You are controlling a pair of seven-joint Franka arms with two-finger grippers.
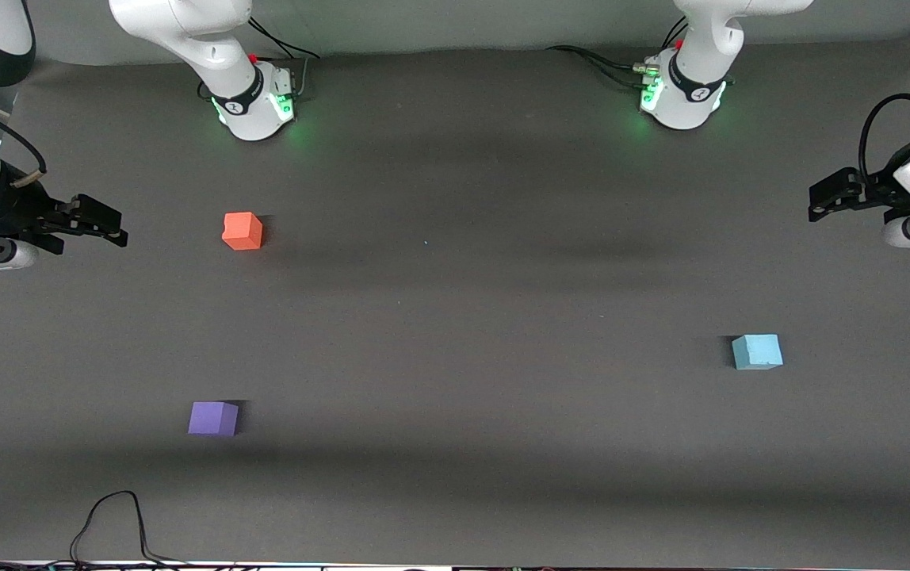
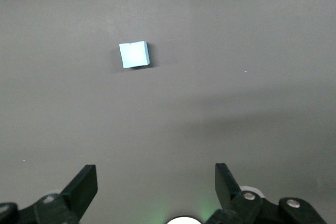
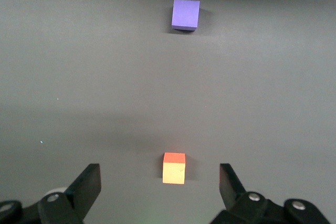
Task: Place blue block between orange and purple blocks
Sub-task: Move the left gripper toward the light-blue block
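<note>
Blue block [image 2: 134, 55]: on the table, ahead of the left gripper [image 2: 156, 187], jaws spread, empty.
Right gripper [image 3: 160, 184]: spread wide, empty; orange block [image 3: 174, 168] between its fingertips' line, purple block [image 3: 186, 14] well ahead.

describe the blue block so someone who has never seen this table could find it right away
Start at the dark grey table and go to the left arm's end. The blue block sits there alone on the mat, nearer the front camera than the open left gripper. It is the only sky-blue cube; the orange block and purple block lie at the right arm's end.
</note>
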